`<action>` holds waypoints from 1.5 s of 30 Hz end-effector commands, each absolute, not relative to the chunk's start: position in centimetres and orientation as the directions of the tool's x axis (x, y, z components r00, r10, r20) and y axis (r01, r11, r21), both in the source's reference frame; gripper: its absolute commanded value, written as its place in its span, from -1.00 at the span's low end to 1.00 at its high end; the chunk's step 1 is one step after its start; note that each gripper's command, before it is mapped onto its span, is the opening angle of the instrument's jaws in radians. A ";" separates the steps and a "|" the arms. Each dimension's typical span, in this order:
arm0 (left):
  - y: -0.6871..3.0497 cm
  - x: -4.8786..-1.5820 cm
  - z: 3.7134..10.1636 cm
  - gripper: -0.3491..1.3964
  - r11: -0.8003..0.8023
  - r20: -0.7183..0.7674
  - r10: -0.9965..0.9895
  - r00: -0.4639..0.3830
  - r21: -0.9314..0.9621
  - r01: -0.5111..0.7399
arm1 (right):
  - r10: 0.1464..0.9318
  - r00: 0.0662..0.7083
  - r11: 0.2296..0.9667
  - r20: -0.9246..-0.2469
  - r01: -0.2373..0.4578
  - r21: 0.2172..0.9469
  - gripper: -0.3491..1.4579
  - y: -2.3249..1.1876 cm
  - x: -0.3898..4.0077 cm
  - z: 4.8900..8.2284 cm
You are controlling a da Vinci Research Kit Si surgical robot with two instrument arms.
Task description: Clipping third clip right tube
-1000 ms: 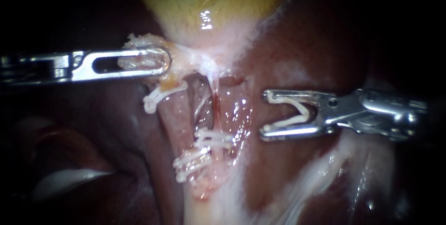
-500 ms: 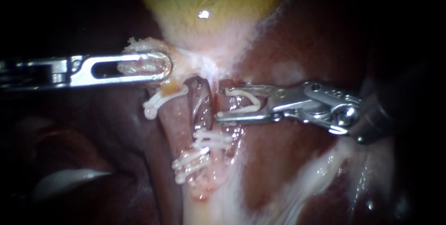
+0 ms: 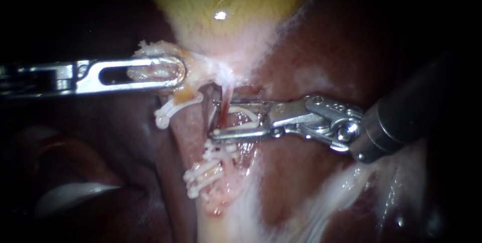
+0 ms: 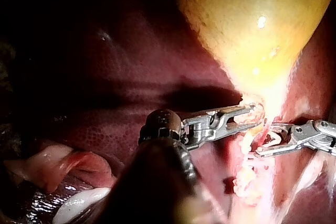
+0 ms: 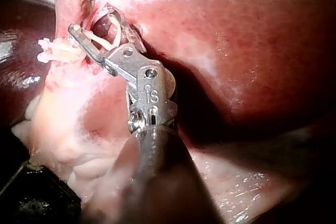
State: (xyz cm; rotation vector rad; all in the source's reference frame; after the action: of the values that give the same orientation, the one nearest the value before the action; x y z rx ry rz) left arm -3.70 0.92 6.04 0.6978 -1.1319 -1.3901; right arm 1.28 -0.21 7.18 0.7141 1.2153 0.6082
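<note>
The yellow gallbladder (image 3: 226, 2) narrows to a pale neck, and my left instrument (image 3: 168, 70) is shut on the tissue there, holding it toward the left. Two tubes run down from the neck. The left tube (image 3: 190, 122) carries a white clip (image 3: 173, 105) near its upper end. My right instrument (image 3: 215, 118) holds an open white clip (image 3: 246, 115) in its jaws, which straddle the thin reddish right tube (image 3: 224, 103). Two more white clips (image 3: 208, 165) sit just below the jaws. The right wrist view shows the same jaws (image 5: 97, 30) around the tube.
Dark red liver (image 3: 326, 47) lies to the right, behind my right instrument's shaft. Pale connective strands (image 3: 321, 203) run off at the lower right. A whitish fold (image 3: 75, 193) shows in the dark lower left. The left wrist view shows both instruments (image 4: 247, 115) near the neck.
My right instrument has travelled left from over the liver, carrying its clip, until its jaws straddle the right tube above the lower clips. My left instrument has kept its hold.
</note>
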 end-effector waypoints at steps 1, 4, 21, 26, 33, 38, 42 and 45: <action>0.92 -3.70 6.05 -1.00 0.120 0.199 -0.965 -0.168 0.913 0.391 | 0.758 0.236 0.632 -0.608 -0.038 0.774 -0.07 -0.21 1.28 7.17; 0.92 -3.70 6.05 -1.00 0.120 0.199 -0.965 -0.168 0.913 0.391 | 0.765 0.227 0.620 -0.603 -0.009 0.784 -0.08 -0.21 1.28 7.17; 0.93 -3.69 6.06 -1.00 0.121 0.199 -0.966 -0.167 0.913 0.390 | 0.804 0.164 0.569 -0.571 0.068 0.820 -0.09 -0.19 1.32 7.14; 0.93 -3.69 6.06 -1.00 0.121 0.199 -0.966 -0.167 0.913 0.390 | 0.807 0.149 0.567 -0.572 0.078 0.820 -0.09 -0.17 1.31 7.12; 0.93 -3.68 6.07 -1.00 0.121 0.199 -0.966 -0.167 0.913 0.389 | 0.820 0.107 0.553 -0.562 0.108 0.826 -0.09 -0.08 1.26 6.97; 0.94 -3.66 6.09 -1.00 0.122 0.199 -0.966 -0.166 0.913 0.388 | 0.830 0.076 0.539 -0.552 0.142 0.830 -0.09 -0.03 1.24 6.82; 0.94 -3.66 6.10 -1.00 0.122 0.199 -0.966 -0.165 0.913 0.388 | 0.840 0.064 0.525 -0.539 0.160 0.836 -0.10 -0.03 1.25 6.74; 0.94 -3.66 6.10 -1.00 0.122 0.199 -0.966 -0.165 0.913 0.388 | 0.839 0.066 0.524 -0.540 0.169 0.835 -0.11 -0.02 1.26 6.73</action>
State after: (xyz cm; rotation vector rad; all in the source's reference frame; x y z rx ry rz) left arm -3.66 0.94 6.10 0.7013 -1.1322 -1.3862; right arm 1.26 -0.02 6.73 0.9305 1.4456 0.6367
